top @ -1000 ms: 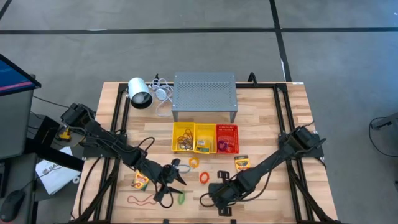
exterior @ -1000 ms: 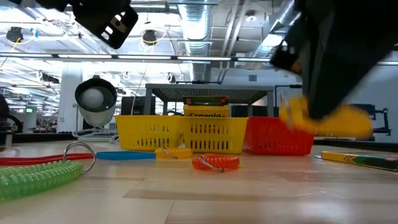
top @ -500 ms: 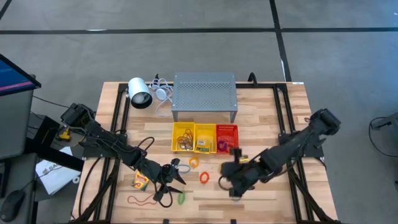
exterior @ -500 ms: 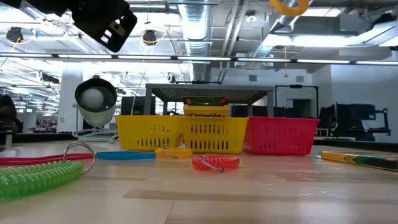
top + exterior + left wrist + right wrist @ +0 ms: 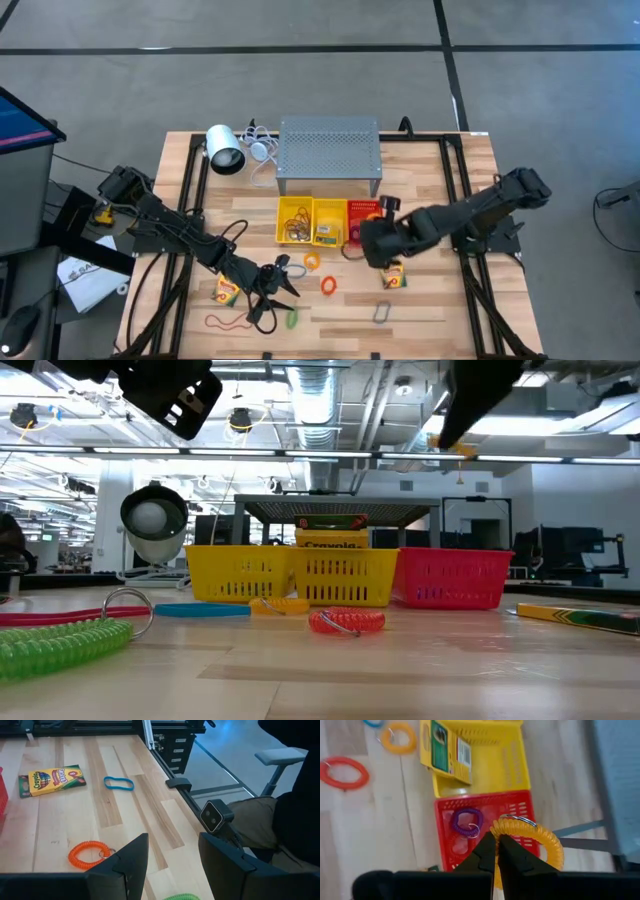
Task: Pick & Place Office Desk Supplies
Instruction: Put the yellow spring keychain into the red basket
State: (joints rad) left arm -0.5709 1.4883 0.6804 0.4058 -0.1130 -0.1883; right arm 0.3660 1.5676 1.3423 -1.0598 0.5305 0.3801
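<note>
Since a second ago the right gripper [image 5: 496,851] has swung from the table's front edge to above the red basket [image 5: 445,810], pinched shut on a yellow coiled ring [image 5: 540,837]. A purple coil ring [image 5: 466,821] already lies inside, beside the yellow basket [image 5: 512,765] holding a crayon box [image 5: 446,750]. Left gripper [image 5: 172,865] hangs open, empty, near an orange coil [image 5: 89,855].

Yellow-orange coil ring [image 5: 532,840] hangs above the red basket [image 5: 520,802] holding a purple coil [image 5: 466,821].
</note>
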